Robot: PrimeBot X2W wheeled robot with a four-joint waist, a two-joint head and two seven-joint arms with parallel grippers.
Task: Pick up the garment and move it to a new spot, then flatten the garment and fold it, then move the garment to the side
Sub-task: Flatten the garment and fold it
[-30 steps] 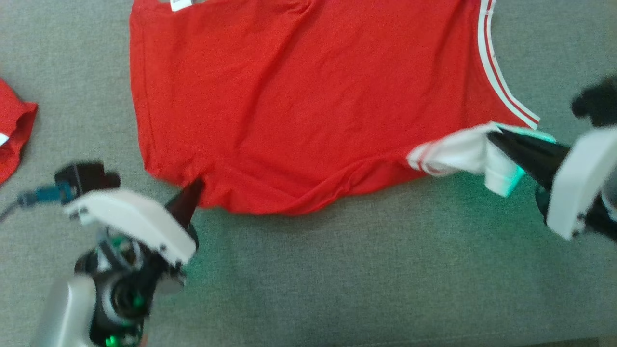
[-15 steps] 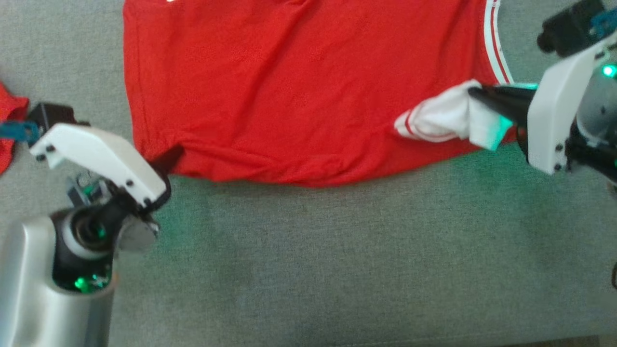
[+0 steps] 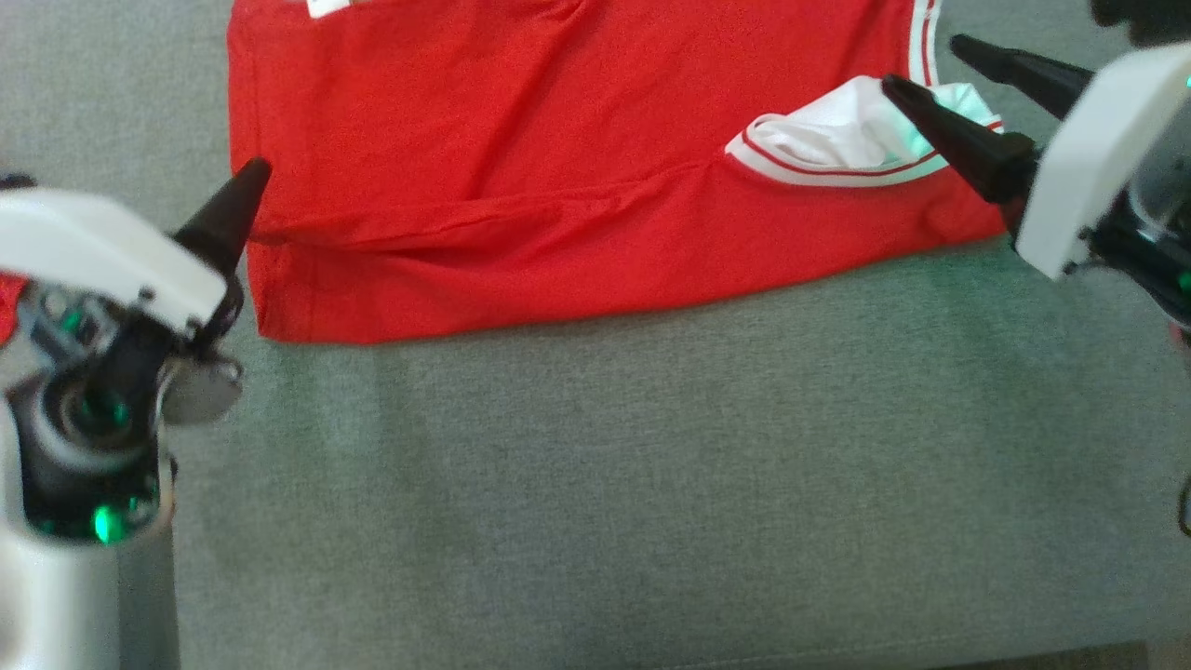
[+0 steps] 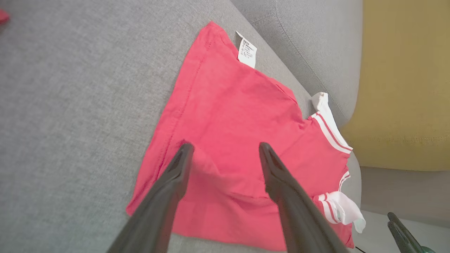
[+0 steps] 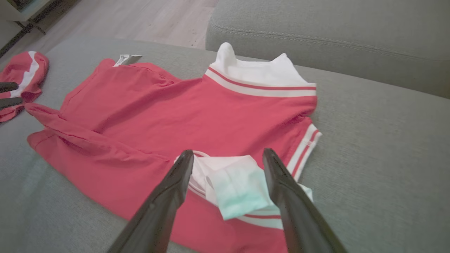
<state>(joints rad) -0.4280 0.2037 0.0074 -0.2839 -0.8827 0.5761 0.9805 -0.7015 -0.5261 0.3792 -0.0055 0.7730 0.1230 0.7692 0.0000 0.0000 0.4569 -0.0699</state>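
Head view: red shirt lying on the grey sofa seat, in the far half of the frame, its near edge turned over onto the body. Left end effector and right end effector both stand wide open and hold nothing, 1 at each end of the shirt. Long axis runs left to right, with the striped neckline to the right and the hem to the left. Risk, as judged: the right fingers straddle the loose white sleeve and could snag it on leaving, and the ridged near fold may spring open.
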